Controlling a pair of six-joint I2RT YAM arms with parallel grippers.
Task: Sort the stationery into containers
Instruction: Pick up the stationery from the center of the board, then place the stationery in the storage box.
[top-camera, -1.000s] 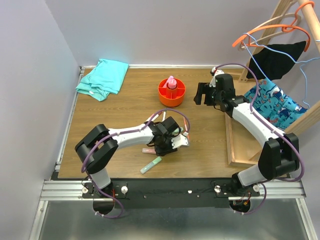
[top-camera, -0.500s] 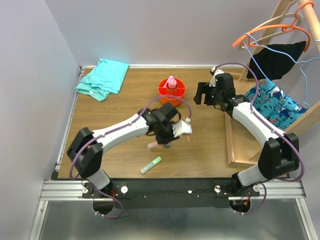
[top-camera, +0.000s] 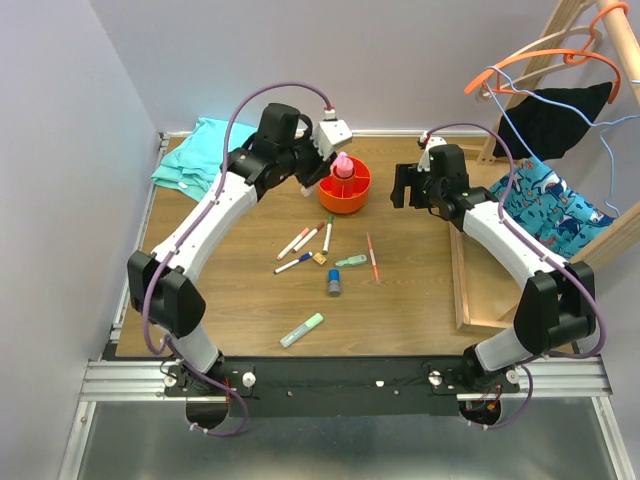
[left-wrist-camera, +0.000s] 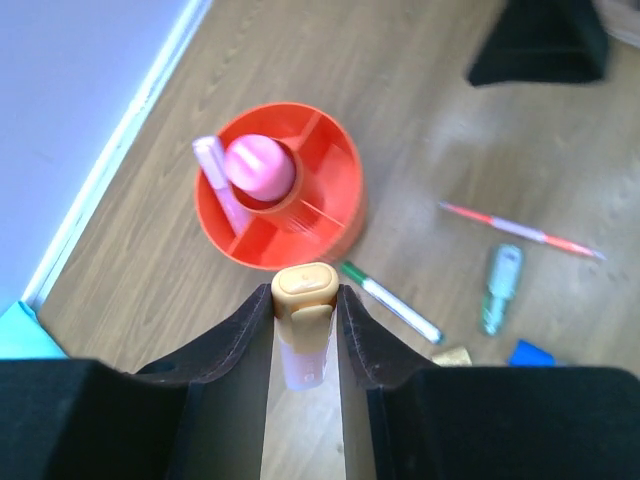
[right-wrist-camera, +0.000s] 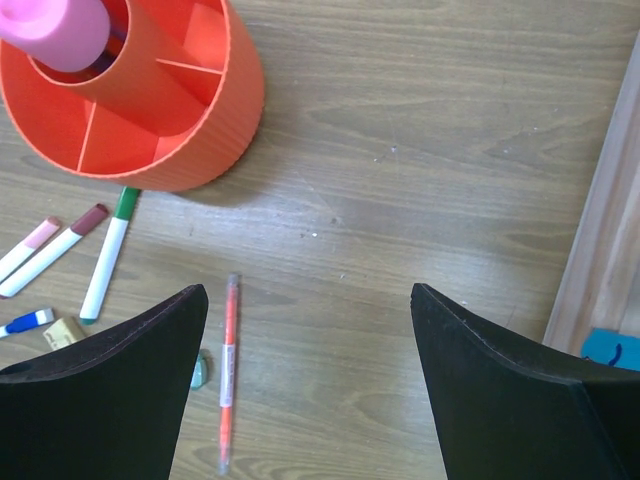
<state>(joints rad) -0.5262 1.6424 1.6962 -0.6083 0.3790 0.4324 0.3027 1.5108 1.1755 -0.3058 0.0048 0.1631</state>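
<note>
Left claw (left-wrist-camera: 305, 318) is pinching an orange-capped highlighter (left-wrist-camera: 305, 288) between its two fingers. The cap points forward at the near rim of the round orange holder (left-wrist-camera: 345, 200), so the aim looks to be dropping it into one of the open sections. From above, this claw hangs at about 10 o'clock of the holder, close over its rim. A pink knob (left-wrist-camera: 260, 165) stands tall in the holder's middle, and a pink highlighter (left-wrist-camera: 214, 180) already leans in the section at 9 o'clock in the wrist view. The drop probably has to clear both, and the sections nearer the claw look free. Right claw (right-wrist-camera: 308, 295) is spread wide and holds nothing. It waits at 3 o'clock of the holder, near but apart, likely keeping out of the way, though it could crowd that side. On the table at 6 o'clock of the holder, close by it, lies the unsorted stationery. There are three white markers (top-camera: 312, 237), a blue-tipped marker (top-camera: 293, 263), a tan block (top-camera: 320, 258), a small green highlighter (top-camera: 350, 261), a thin red pen (top-camera: 372, 256) and a grey-blue cylinder (top-camera: 334, 284). A longer green highlighter (top-camera: 302, 330) rests alone toward the table's 6 o'clock edge. A teal cloth (top-camera: 205, 150) is folded in the 10 o'clock corner, and a wooden tray (top-camera: 458, 285) borders the 3 o'clock side. Neither blocks the way.
</note>
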